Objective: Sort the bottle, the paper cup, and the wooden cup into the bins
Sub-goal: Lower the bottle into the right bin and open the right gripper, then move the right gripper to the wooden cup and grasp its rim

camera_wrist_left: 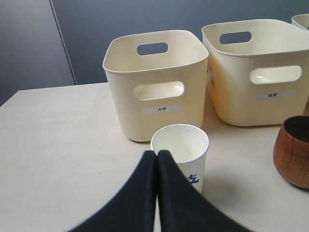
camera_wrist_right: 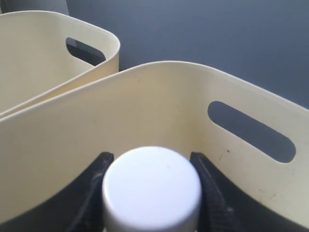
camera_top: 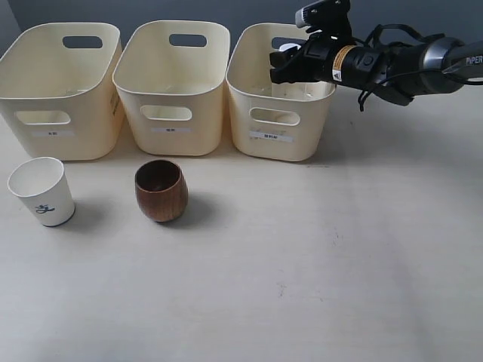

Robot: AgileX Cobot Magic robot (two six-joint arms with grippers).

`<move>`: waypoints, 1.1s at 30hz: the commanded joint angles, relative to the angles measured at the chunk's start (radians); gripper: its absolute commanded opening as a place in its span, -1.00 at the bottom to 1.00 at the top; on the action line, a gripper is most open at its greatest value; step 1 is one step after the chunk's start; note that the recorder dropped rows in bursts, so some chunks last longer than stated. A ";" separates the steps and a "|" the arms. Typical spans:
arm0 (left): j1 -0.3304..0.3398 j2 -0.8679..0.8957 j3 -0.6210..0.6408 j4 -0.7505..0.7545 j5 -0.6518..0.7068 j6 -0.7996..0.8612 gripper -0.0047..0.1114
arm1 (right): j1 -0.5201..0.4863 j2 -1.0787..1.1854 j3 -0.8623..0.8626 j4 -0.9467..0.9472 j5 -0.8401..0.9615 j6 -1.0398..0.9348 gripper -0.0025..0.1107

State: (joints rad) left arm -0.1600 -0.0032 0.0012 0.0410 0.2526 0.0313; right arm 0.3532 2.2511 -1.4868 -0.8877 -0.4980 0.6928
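The right gripper (camera_top: pixel 285 64), its arm marked "PiPER", pinches the bottle (camera_wrist_right: pixel 151 188) over the rightmost bin (camera_top: pixel 281 113); left gripper (camera_wrist_left: pixel 157 162) jaws pressed together; the left bin's label reads 木杯, the middle bin's 纸杯.

1. Three cream plastic tubs with rounded corners and oval handle cut-outs stand in one row: the left tub (camera_top: pixel 62 89), the middle tub (camera_top: pixel 172 84) and the right tub (camera_top: pixel 278 90). Each carries one small white label on its front.
2. One white tapered paper cup (camera_top: pixel 42 191) with a dark mark on its side.
3. One rounded brown wooden cup (camera_top: pixel 161 191) with visible grain and a dark inside.
4. One bottle, of which mainly its white round screw cap (camera_wrist_right: pixel 151 189) shows.
5. Two black grippers: the left gripper (camera_wrist_left: pixel 157 155) and the right gripper (camera_top: pixel 285 66).
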 commanded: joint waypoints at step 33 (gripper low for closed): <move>-0.003 0.003 -0.001 0.002 -0.014 -0.003 -0.92 | 0.089 -0.327 -0.009 -0.620 -0.166 0.354 0.12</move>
State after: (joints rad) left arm -0.1600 -0.0032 0.0012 0.0410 0.2526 0.0313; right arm 0.3966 1.9631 -1.4905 -1.3838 -0.6525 1.0002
